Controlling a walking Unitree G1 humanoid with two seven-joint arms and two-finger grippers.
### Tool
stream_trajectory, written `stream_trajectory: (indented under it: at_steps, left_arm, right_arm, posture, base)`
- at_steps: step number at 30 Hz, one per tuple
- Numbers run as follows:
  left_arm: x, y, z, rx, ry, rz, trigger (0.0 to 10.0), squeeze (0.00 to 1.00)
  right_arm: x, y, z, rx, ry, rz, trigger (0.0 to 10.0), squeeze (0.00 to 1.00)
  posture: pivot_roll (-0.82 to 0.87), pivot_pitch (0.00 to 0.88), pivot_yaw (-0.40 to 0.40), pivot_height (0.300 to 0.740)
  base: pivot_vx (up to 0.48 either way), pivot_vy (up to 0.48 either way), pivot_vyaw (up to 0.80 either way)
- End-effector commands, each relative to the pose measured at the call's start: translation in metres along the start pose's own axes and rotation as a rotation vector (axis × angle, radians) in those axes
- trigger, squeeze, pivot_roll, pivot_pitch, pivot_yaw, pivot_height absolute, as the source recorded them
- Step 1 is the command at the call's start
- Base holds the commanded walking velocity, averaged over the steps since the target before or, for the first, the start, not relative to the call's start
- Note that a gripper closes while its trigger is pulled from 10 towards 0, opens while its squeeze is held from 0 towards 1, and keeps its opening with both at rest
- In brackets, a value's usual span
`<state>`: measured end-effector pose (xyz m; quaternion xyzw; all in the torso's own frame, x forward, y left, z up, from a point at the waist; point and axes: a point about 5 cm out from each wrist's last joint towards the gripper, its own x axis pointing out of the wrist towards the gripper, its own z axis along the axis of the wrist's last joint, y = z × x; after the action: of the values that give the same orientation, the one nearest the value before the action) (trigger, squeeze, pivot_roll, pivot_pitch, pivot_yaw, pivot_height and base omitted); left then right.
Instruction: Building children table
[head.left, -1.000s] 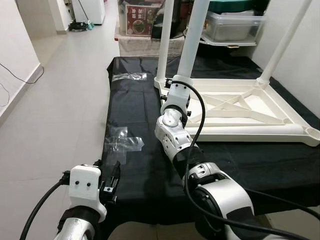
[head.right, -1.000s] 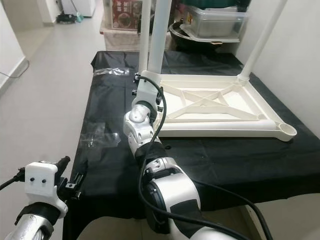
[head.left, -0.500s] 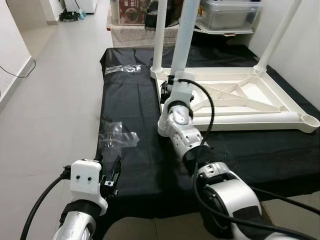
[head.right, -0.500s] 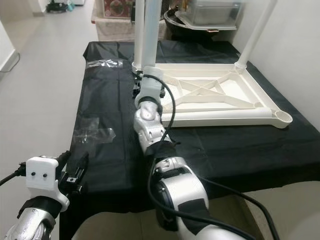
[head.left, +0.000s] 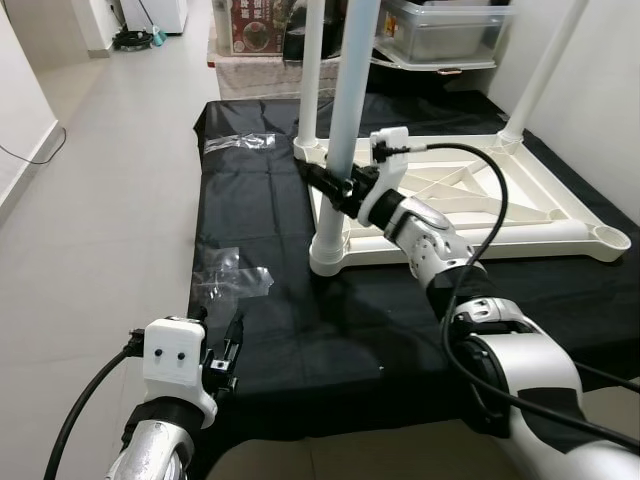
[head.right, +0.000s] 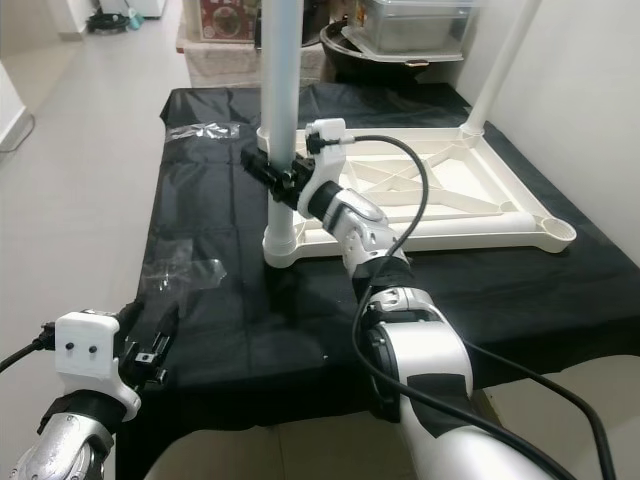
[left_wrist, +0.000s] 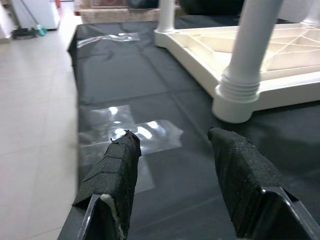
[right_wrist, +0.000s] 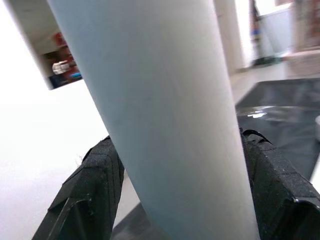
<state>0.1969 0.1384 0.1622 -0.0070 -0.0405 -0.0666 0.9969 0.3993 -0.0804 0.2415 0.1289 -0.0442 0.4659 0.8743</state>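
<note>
The right tool (head.left: 335, 187), mid-frame, grips the leg (head.left: 340, 130); it should keep it straight. The left tool (left_wrist: 175, 165) hangs open.

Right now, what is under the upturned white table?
A black cloth lies under the white table, spreading past its edges. The work table beneath the cloth is covered. The right gripper holds the near leg.

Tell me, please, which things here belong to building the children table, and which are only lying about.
Belonging to the job:
- upturned white tabletop
- near white table leg, with the right gripper around it
- two far legs

Lying about:
- clear tape strips on the black cloth
- storage bin
- idle left gripper
</note>
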Motion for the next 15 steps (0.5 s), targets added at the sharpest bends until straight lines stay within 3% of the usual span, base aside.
stream_trajectory:
  at_steps: [1, 2, 4, 5, 6, 13, 14, 15]
  left_arm:
    - [0.000, -0.005, -0.004, -0.007, 0.008, -0.018, 10.0, 0.00]
    - [0.000, -0.005, -0.004, -0.007, 0.008, -0.018, 10.0, 0.00]
    - [0.000, -0.010, -0.005, -0.012, 0.010, -0.030, 10.0, 0.00]
    - [0.000, -0.010, -0.005, -0.012, 0.010, -0.030, 10.0, 0.00]
    - [0.000, -0.011, -0.007, -0.017, 0.012, -0.035, 10.0, 0.00]
    - [0.004, -0.010, -0.009, -0.022, 0.008, -0.034, 10.0, 0.00]
    - [0.004, -0.010, -0.009, -0.020, 0.008, -0.034, 10.0, 0.00]
    - [0.005, -0.010, -0.010, -0.019, 0.008, -0.035, 10.0, 0.00]
  right_arm:
    - [0.012, 0.022, -0.017, 0.039, 0.095, 0.233, 10.0, 0.00]
    - [0.012, 0.022, -0.017, 0.039, 0.095, 0.233, 10.0, 0.00]
    - [0.011, 0.031, -0.018, 0.064, 0.135, 0.399, 10.0, 0.00]
    - [0.011, 0.031, -0.018, 0.064, 0.135, 0.399, 10.0, 0.00]
    - [0.009, 0.035, -0.015, 0.070, 0.142, 0.504, 10.0, 0.00]
    - [0.007, 0.038, -0.013, 0.038, 0.183, 0.601, 10.0, 0.00]
    - [0.006, 0.037, -0.016, 0.018, 0.204, 0.588, 0.0, 0.00]
    - [0.006, 0.037, -0.018, 0.005, 0.217, 0.578, 0.0, 0.00]
  posture:
    - [0.09, 0.063, -0.055, 0.740]
    - [0.09, 0.063, -0.055, 0.740]
    - [0.09, 0.054, -0.059, 0.740]
    - [0.09, 0.054, -0.059, 0.740]
    - [0.08, 0.047, -0.061, 0.740]
    - [0.07, 0.033, -0.056, 0.740]
    - [0.07, 0.029, -0.051, 0.740]
    - [0.07, 0.029, -0.051, 0.740]
  base:
    - [0.000, 0.000, 0.00]
    - [0.000, 0.000, 0.00]
    - [0.000, 0.000, 0.00]
    - [0.000, 0.000, 0.00]
    - [0.000, 0.000, 0.00]
    - [0.000, 0.000, 0.00]
    - [0.000, 0.000, 0.00]
    - [0.000, 0.000, 0.00]
